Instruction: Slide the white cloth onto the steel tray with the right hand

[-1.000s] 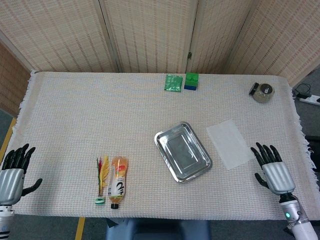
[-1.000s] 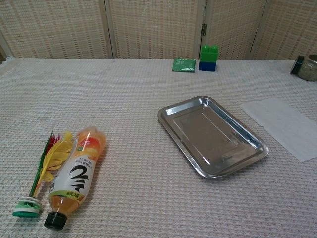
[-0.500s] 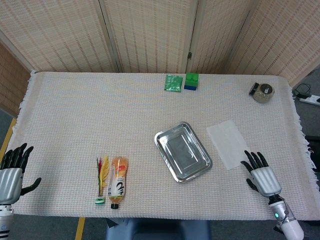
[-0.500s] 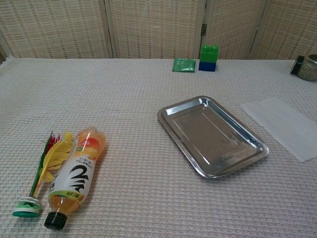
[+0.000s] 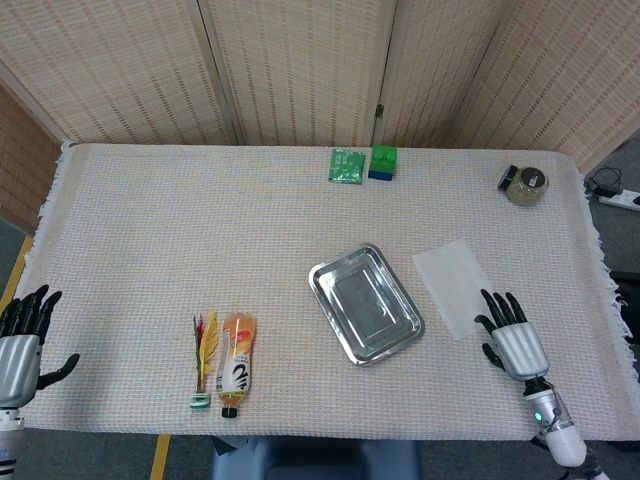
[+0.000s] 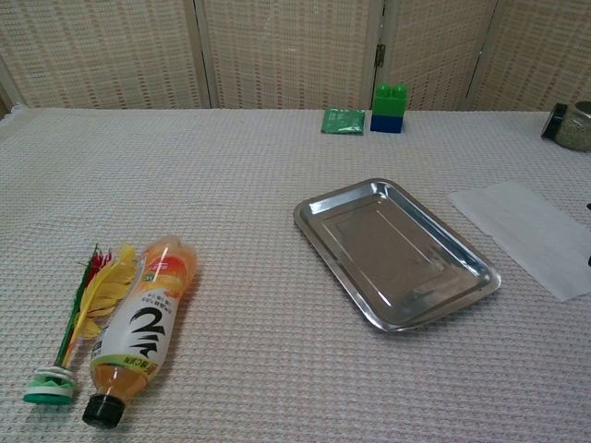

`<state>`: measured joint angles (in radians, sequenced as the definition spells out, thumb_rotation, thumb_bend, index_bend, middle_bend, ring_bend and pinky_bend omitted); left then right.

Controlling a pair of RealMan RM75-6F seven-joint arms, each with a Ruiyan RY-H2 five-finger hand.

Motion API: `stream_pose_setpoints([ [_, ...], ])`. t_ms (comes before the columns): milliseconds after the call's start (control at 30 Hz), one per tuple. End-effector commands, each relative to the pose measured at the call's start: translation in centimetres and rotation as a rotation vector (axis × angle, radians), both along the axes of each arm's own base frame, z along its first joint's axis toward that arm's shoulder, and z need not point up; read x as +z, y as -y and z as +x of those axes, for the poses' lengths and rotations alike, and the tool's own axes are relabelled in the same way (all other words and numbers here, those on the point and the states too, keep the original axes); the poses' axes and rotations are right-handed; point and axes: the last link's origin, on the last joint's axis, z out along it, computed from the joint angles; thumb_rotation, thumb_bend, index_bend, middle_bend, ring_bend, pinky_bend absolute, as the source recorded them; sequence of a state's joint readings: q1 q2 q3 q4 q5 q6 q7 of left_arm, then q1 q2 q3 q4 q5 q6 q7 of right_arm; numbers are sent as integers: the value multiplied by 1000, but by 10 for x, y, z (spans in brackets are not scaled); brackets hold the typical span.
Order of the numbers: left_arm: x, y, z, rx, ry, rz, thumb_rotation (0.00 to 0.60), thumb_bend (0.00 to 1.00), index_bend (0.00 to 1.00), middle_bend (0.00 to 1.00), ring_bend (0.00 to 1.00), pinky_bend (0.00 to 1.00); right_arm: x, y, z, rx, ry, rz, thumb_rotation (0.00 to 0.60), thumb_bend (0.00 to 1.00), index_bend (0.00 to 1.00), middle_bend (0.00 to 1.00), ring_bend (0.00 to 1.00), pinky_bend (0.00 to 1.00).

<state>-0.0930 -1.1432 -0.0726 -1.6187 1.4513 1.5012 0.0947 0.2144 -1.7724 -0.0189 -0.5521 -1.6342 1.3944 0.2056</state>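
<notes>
The white cloth (image 5: 457, 283) (image 6: 531, 233) lies flat on the table, just right of the steel tray (image 5: 366, 302) (image 6: 397, 251), which holds nothing. My right hand (image 5: 514, 344) hovers at the cloth's near right corner, fingers spread and pointing away from me, its fingertips (image 5: 490, 300) at the cloth's edge; I cannot tell whether they touch it. Only a dark sliver of that hand shows at the right edge of the chest view. My left hand (image 5: 22, 345) hovers open at the table's near left edge, far from both.
An orange drink bottle (image 5: 236, 363) and a feathered shuttlecock (image 5: 204, 358) lie at the near left. A green packet (image 5: 347, 166) and a green-and-blue block (image 5: 382, 162) sit at the back edge, a small jar (image 5: 523, 184) at the back right.
My right hand has moved left and down toward the table, from right of the cloth to its near right corner. The left hand has barely moved. Cloth and tray have not moved.
</notes>
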Motion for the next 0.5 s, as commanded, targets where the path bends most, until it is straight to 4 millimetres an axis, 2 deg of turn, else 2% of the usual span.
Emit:
stream_pose_setpoints([
  [33,0,0,-1,2,1,0,600,286,0,0,0,0,-3,6,3,5,9,-6,600,396,360,0,0,0],
  [500,3,-2,-3,8,1,13,600,286,0,0,0,0,-16,18,4,-1,-1,5,600,396,392,0,0,0],
])
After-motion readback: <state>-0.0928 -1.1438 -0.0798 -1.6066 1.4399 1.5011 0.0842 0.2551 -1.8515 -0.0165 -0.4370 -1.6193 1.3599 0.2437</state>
